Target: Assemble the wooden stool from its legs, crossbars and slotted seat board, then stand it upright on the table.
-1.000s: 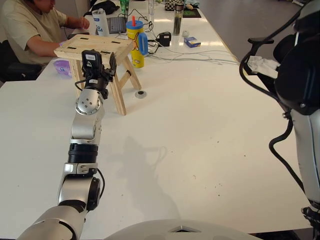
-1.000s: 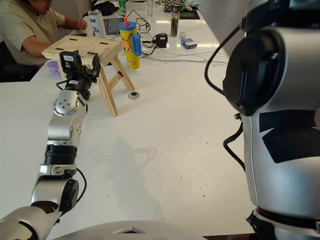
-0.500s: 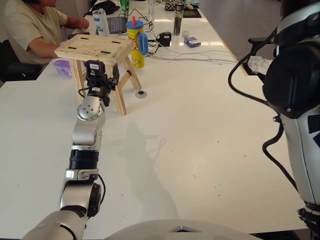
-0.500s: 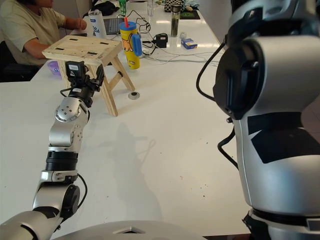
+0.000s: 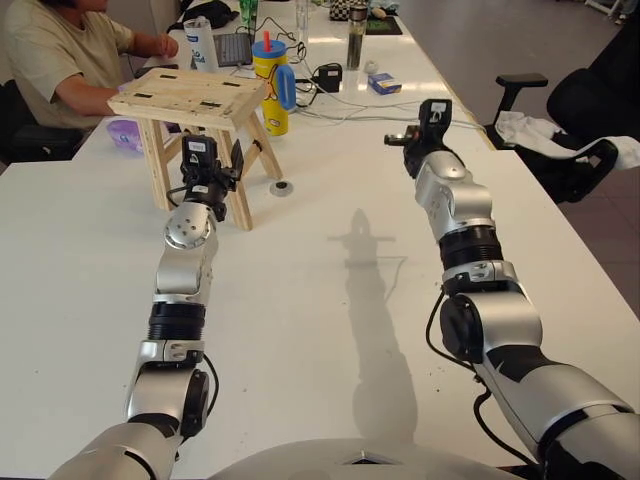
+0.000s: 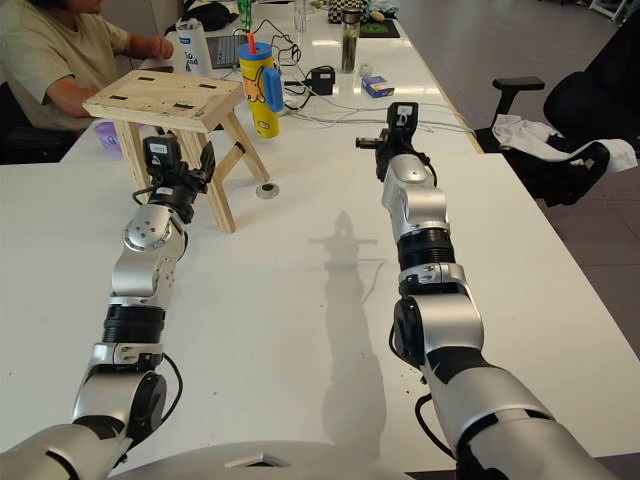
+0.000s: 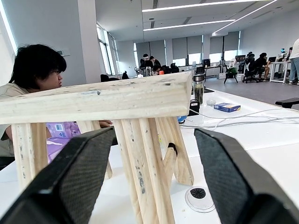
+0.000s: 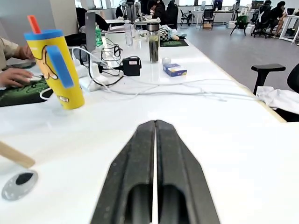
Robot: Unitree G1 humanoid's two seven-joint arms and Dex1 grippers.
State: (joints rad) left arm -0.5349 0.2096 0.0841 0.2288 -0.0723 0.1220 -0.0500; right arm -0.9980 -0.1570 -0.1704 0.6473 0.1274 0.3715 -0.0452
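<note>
One wooden stool (image 5: 195,100), assembled, upright on its splayed legs at the far left of the white surface (image 5: 330,300), slotted seat board on top; position unchanged from a second ago.

Left end effector (image 5: 210,170): fingers spread wide, holding nothing, just in front of the stool's near leg. It has dropped from seat-board height to leg height. The left wrist view places that leg between the two dark pads (image 7: 79,186); contact cannot be told.

Right end effector (image 8: 155,135): fingers pressed together, empty. Its arm has come down from close before the head camera and is stretched out over the surface, well apart from the stool.

Also on the surface:
- yellow tumbler (image 5: 272,85), blue lid, behind the stool
- round grommet (image 5: 281,188)
- white cables (image 5: 400,110)
- small blue box (image 5: 384,84)
- dark bottle (image 5: 356,40)

Room: open-plan office with ceiling strip lights in the left wrist view; black office chair (image 5: 560,110) to the right.
</note>
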